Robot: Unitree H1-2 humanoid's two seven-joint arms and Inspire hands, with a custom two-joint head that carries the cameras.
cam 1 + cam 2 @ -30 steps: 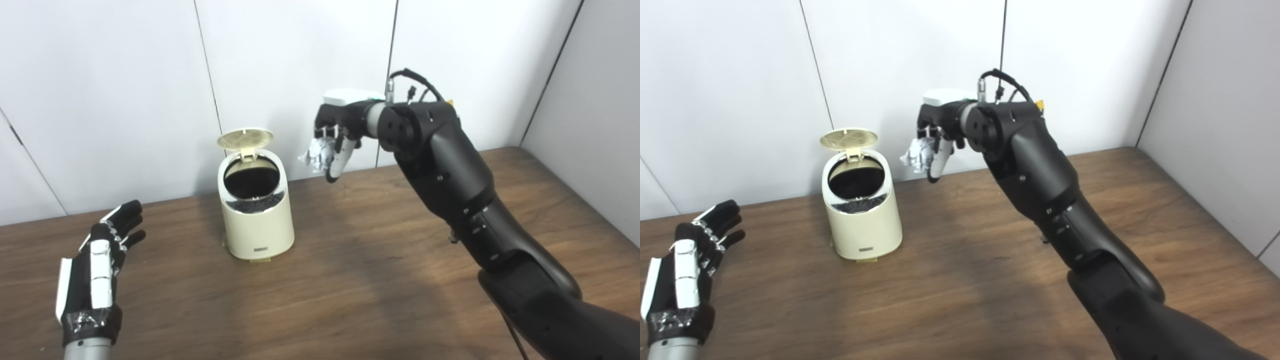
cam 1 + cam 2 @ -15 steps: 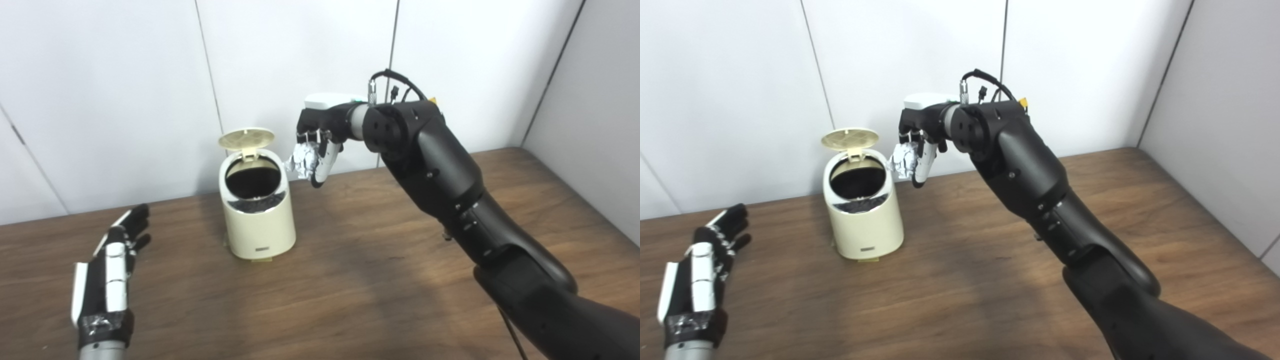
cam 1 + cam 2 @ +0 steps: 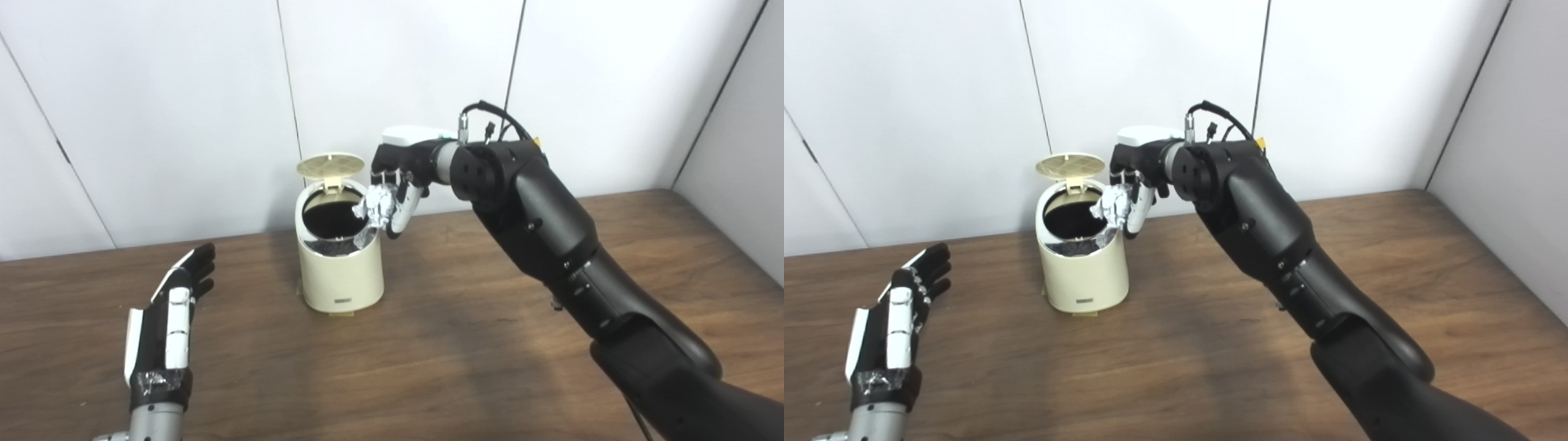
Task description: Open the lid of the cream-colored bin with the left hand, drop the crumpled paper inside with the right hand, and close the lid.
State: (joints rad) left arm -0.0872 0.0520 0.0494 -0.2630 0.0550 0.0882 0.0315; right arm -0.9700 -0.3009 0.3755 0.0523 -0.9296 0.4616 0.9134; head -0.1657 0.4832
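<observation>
Right hand [image 3: 398,177] clamps the crumpled paper [image 3: 375,207], light and squashy, seemingly over the bin [image 3: 340,257] rim at three o'clock; left hand [image 3: 168,318] fingers apart.

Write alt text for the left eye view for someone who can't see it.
The black right hand holds a crumpled silvery paper ball over the right rim of a small cream-colored bin whose round lid stands open. The left hand hovers open over the brown wooden table, apart from the bin.

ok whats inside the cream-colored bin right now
The lid stands open. Inside the cream-colored round bin, only a dark cavity and a speckled liner edge show. The bottom is in shadow. The crumpled silvery paper is in the right hand, at the rim.
</observation>
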